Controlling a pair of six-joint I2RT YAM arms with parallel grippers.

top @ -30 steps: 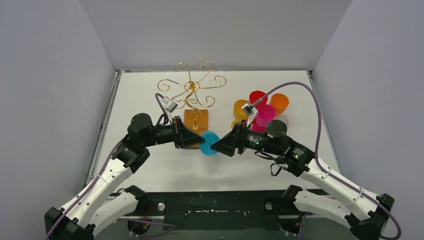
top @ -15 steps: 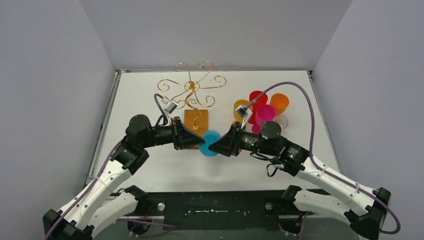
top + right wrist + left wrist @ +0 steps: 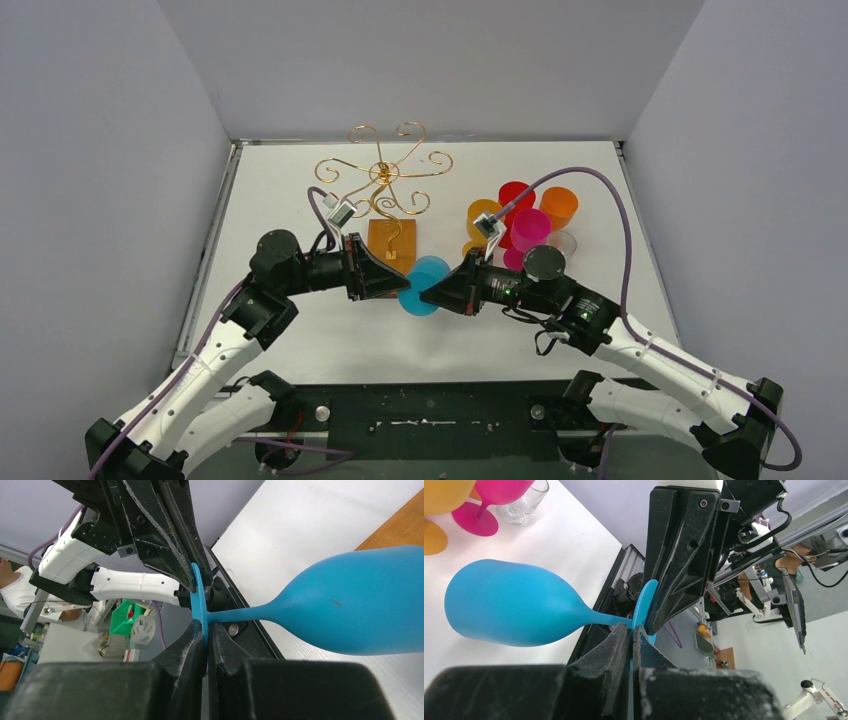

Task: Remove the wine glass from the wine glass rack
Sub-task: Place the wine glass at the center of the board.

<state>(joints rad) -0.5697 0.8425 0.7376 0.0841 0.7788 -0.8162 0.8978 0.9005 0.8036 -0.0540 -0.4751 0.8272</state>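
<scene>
Nearest the arm bases, the two grippers meet tip to tip over the white table (image 3: pixel 300 330), both clamped on the blue wine glass (image 3: pixel 427 276). The left gripper (image 3: pixel 632 632) is pressed fully together on the rim of the glass's flat foot (image 3: pixel 196 595), right where the stem joins it. The right gripper (image 3: pixel 204 630) is likewise closed tight on the opposite edge of that foot, so the disc stands edge-on between the two pairs of fingers. The glass lies on its side with the stem level and its bowl (image 3: pixel 509 605) pointing away from the grippers; whether the bowl touches the table cannot be told. It hangs from none of the wire arms and is held just beside the near right corner of the orange-brown wooden base (image 3: pixel 390 240). Behind that rises the gold wine glass rack (image 3: pixel 384 173), its curled arms bare. Farther right stands a cluster of coloured glasses (image 3: pixel 530 225).
</scene>
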